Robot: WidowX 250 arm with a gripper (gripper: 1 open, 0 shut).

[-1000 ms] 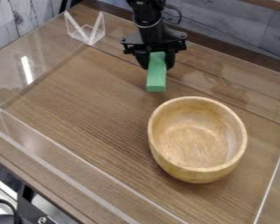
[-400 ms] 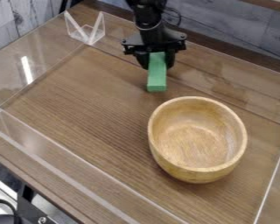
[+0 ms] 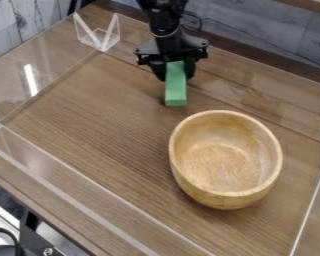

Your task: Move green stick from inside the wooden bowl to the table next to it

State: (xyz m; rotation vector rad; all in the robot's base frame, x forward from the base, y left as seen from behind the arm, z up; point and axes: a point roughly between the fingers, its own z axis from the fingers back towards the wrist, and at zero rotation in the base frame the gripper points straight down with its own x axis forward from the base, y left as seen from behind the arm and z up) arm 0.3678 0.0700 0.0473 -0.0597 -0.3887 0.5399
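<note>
- Gripping the green stick [image 3: 175, 92] near its upper end with the black gripper [image 3: 174, 68], closing narrowly on it and leaving the longer lower part sticking out towards the camera side.
- Keeping that lower part free, probably so as to be setting it down on the table [image 3: 96, 112] without getting the claw in the way.
- Holding the stick beyond the wooden bowl [image 3: 227, 163], up and to the left of it in the view, well outside the rim; probably choosing bare wood there so as to be avoiding any knock against the bowl on release.
- Leaving the bowl sitting upright with its open top facing up and nothing green showing inside.
- Placing the stick over or on the tabletop; not showing plainly whether its lower end is touching the wood, so probably needing a gentle lowering before any opening of the claw.
- Risking a tip or a small slide if letting go too high.
- Showing bright, even green on the stick, looking plain and smooth, with straight edges and a flat, narrow, rectangular shape.
- Running nearly up and down in the view, hiding its top end among the dark fingers and standing out sharply against the brown grain.
</note>
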